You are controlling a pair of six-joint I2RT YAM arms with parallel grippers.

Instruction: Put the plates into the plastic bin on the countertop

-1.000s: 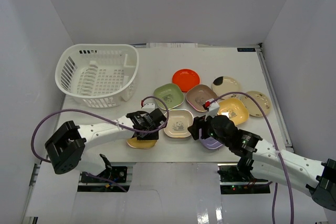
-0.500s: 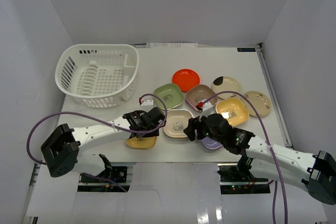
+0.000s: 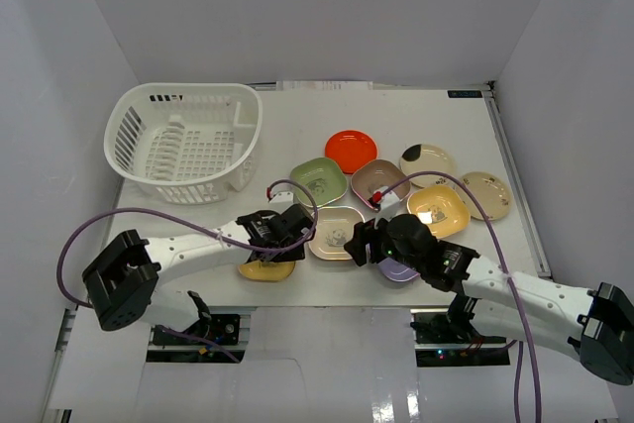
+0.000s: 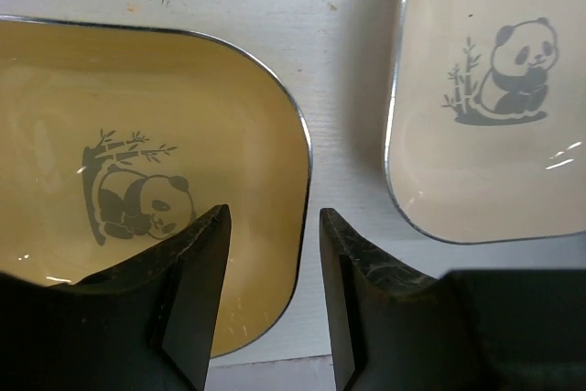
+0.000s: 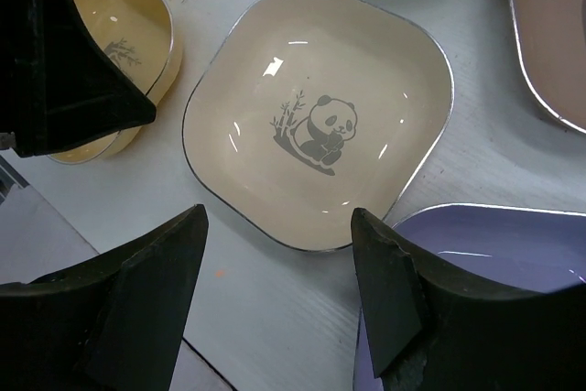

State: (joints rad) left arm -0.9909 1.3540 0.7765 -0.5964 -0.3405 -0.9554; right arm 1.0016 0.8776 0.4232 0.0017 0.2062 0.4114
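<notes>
The white slotted plastic bin (image 3: 183,141) stands at the back left of the countertop (image 3: 466,126), with no plate in it. Plates lie in a cluster: red (image 3: 350,150), green (image 3: 318,180), brown (image 3: 379,182), yellow (image 3: 439,208), cream panda (image 3: 335,233), purple (image 3: 399,269) and a yellow panda plate (image 3: 265,266). My left gripper (image 3: 295,229) (image 4: 273,258) is open, its jaws astride the yellow panda plate's (image 4: 137,180) right rim. My right gripper (image 3: 359,243) (image 5: 279,258) is open and empty, low over the cream panda plate's (image 5: 316,121) near edge, with the purple plate (image 5: 476,244) by its right finger.
A round cream plate with a black patch (image 3: 427,159) and a beige round plate (image 3: 485,193) lie at the right. White walls close in the table on three sides. The two grippers are close together near the table's front edge.
My right gripper has moved only slightly left, still at the cream panda plate's near edge. My left gripper has shifted slightly right over the yellow plate's rim.
</notes>
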